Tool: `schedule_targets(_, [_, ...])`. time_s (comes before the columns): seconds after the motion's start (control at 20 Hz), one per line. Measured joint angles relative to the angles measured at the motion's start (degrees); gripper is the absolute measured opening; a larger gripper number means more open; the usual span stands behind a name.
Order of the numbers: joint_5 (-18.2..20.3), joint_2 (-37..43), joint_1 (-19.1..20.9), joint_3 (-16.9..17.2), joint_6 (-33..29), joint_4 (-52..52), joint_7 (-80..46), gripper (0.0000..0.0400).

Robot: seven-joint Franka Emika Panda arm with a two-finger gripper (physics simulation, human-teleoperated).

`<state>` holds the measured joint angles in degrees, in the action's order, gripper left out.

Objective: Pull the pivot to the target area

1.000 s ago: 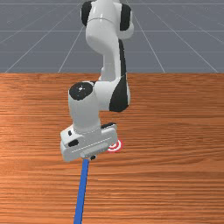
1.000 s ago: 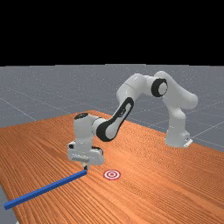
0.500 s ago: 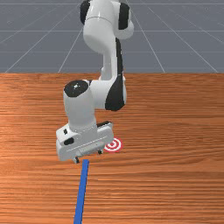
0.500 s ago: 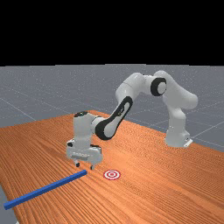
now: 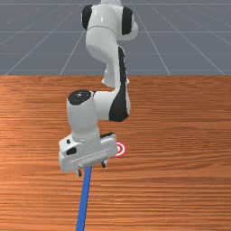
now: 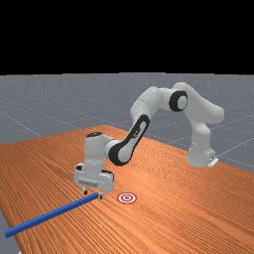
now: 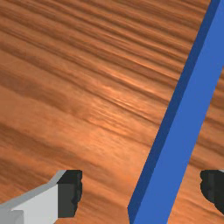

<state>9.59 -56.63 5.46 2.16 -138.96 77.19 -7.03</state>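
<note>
From the front view's bottom edge, the blue bar (image 5: 82, 203) (the pivot, I take it) runs up to the gripper (image 5: 91, 168), whose fingers (image 7: 70, 193) stand apart on either side of it, ungripped. Just beyond, toward the front view's right, lies the target (image 5: 120, 149); lining up seems the step in hand, with closing on the bar's end, then pulling, next.

The bar (image 6: 52, 215) is blue, the target (image 6: 127, 198) red-and-white ringed, the table (image 6: 178, 218) streaked orange-brown

Beyond the wooden table (image 6: 198, 213), grey floor (image 6: 39, 101) with pale lines meets blackness (image 6: 124, 34).
</note>
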Motion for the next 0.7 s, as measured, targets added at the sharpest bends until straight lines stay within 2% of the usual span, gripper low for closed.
schedule_targets(0.15, [-0.01,-1.65,-0.03,0.02,-1.02,-0.66,-0.02,0.0400])
schedule_targets(0.2, [0.88,-1.62,1.09,-1.72,-7.06,1.61,1.82,0.0397])
schedule_targets(0.3, [0.85,-1.61,1.68,-2.11,-9.77,2.20,2.39,0.0391])
schedule_targets(0.35, [-0.15,-2.25,0.47,0.04,-4.68,-0.16,0.34,0.0369])
schedule_targets(0.4, [-0.31,-2.16,0.68,0.11,-5.79,0.19,0.39,0.0351])
schedule_targets(0.45, [-0.99,-3.62,-0.51,1.88,0.64,-3.69,-3.55,0.0365])
schedule_targets(0.5, [-0.80,-3.46,-0.77,2.20,0.64,-3.51,-4.77,0.0377])
schedule_targets(0.55, [-0.70,-3.25,-0.91,2.37,0.71,-3.35,-5.41,0.0229])
schedule_targets(0.6, [-0.89,-2.92,-0.74,2.14,0.92,-3.15,-4.43,0.0140])
schedule_targets(0.7, [-1.08,-2.48,-0.50,1.89,1.16,-2.98,-3.29,0.0108])
